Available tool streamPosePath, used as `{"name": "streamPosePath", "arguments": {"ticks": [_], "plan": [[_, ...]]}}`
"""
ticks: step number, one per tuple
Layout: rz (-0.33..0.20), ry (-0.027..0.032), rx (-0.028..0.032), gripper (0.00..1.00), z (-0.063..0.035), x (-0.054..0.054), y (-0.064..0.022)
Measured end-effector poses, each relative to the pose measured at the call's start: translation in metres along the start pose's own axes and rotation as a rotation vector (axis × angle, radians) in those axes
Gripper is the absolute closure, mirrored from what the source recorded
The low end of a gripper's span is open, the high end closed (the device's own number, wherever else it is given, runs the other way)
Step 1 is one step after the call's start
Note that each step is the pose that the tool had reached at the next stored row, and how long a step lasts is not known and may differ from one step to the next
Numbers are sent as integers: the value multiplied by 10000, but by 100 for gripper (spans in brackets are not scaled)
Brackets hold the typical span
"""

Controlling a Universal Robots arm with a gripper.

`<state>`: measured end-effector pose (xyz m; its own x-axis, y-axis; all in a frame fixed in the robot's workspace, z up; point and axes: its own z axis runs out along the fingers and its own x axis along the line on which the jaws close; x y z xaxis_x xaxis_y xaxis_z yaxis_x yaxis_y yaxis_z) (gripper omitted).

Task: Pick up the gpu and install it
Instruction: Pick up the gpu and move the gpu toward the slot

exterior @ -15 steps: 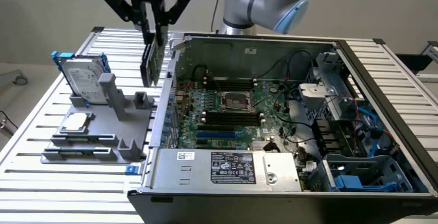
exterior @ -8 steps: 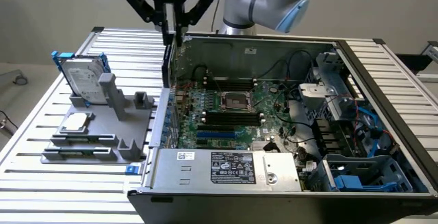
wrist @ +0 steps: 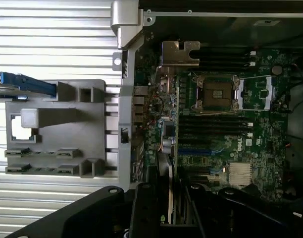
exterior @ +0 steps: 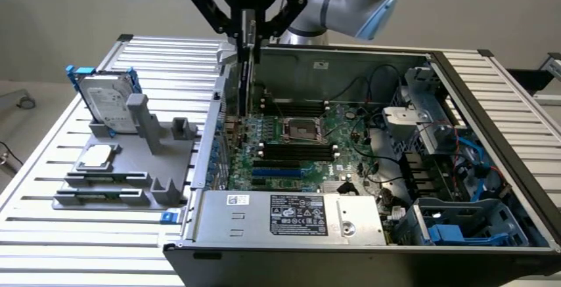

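Closed above motherboard (exterior: 298, 149); case wall (exterior: 209, 144) close beside gpu (exterior: 246, 83), power supply (exterior: 290, 216) farther.

The gpu (exterior: 246, 80) is a thin, dark card hanging upright and seen edge-on, clamped at its upper end by the tool (exterior: 248, 37). Its lower end dips into the open computer case (exterior: 368, 54), just beside the wall on the exterior view's left, above the green motherboard (exterior: 290, 149).
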<state>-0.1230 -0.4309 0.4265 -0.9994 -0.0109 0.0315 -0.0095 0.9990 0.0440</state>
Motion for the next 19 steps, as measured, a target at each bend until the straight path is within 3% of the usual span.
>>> {"name": "streamPosePath", "arguments": {"ticks": [19], "plan": [[-1,10,5,74,299,-844,14]]}}
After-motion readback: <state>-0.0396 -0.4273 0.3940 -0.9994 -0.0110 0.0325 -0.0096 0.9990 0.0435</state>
